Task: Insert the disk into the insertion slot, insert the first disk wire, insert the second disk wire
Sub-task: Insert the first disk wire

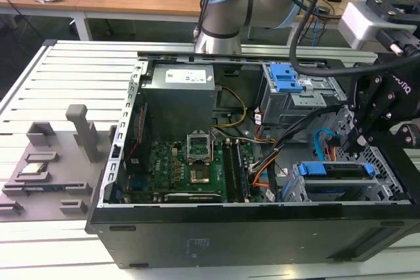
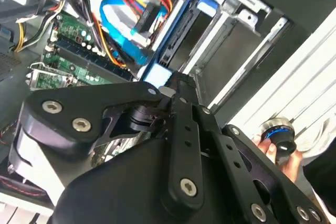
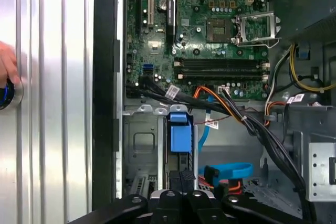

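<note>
We found the disk (image 1: pixel 335 170) seated in the insertion slot (image 1: pixel 379 159), at the corner of the open computer case (image 1: pixel 197 237) toward the exterior view's right. Its blue carrier frame lay along the top of the perforated bay.

The gripper (image 1: pixel 357 141) stood directly over the end of the disk. In both wrist views we observed its fingers (image 3: pixel 174 179) drawn together, with no gap visible between the tips and nothing pinched between them. The tips sat just at the blue end of the carrier; we could not tell whether they touched it.

A blue flat cable (image 3: pixel 226 170) lay looped just beside the disk, next to a bundle of orange wires (image 3: pixel 215 100). We could not tell whether either was plugged into the disk.

Farther out, the motherboard (image 1: pixel 190 162) covered the case floor, and the taller grey cage (image 1: pixel 295 100) with blue latch tabs stood behind the slot. Outside the case, a person's hand (image 2: pixel 269 149) rested at a round knob (image 2: pixel 278 135) near the slatted table (image 1: pixel 65 70).
</note>
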Controlling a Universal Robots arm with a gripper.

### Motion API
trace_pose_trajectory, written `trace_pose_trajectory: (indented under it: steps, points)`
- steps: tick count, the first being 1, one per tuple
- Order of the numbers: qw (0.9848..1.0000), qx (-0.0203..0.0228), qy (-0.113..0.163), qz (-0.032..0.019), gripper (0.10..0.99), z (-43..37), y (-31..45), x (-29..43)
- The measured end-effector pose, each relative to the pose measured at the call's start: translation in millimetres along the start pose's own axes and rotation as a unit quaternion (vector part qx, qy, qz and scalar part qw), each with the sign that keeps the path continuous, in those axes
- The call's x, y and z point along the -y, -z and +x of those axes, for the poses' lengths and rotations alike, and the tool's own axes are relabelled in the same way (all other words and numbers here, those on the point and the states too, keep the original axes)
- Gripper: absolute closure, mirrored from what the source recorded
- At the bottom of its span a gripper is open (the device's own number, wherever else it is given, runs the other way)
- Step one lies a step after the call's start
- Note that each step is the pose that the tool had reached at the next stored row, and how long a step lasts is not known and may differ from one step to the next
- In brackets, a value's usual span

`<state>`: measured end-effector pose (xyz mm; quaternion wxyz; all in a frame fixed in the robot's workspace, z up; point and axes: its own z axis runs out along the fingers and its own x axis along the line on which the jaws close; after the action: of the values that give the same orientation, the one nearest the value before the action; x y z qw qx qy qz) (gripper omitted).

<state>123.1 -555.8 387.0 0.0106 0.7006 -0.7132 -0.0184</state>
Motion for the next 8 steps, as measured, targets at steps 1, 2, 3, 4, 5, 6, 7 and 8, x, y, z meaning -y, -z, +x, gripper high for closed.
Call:
trace_pose_trajectory:
  steps: [1, 2, 3, 4, 5, 6, 7, 8]
  points:
    - [1.0000, -0.0005, 0.000, -0.0003, 0.980, -1.7, -1.9, 5.7]
    - [1.0000, -0.0009, 0.000, -0.0005, 0.980, -5.5, -3.5, 10.7]
    - [1.0000, -0.0014, 0.000, -0.0005, 0.980, -11.6, -5.1, 15.2]
    - [1.0000, -0.0016, 0.000, -0.0005, 0.980, -15.1, -5.8, 16.9]
    - [1.0000, -0.0017, 0.000, -0.0006, 0.980, -19.0, -7.0, 18.3]
    - [1.0000, -0.0019, 0.000, -0.0005, 0.980, -22.9, -8.0, 19.4]
    - [1.0000, -0.0020, 0.000, -0.0005, 0.980, -29.2, -10.1, 20.9]
    - [1.0000, -0.0021, 0.000, -0.0005, 0.980, -35.5, -12.4, 22.8]
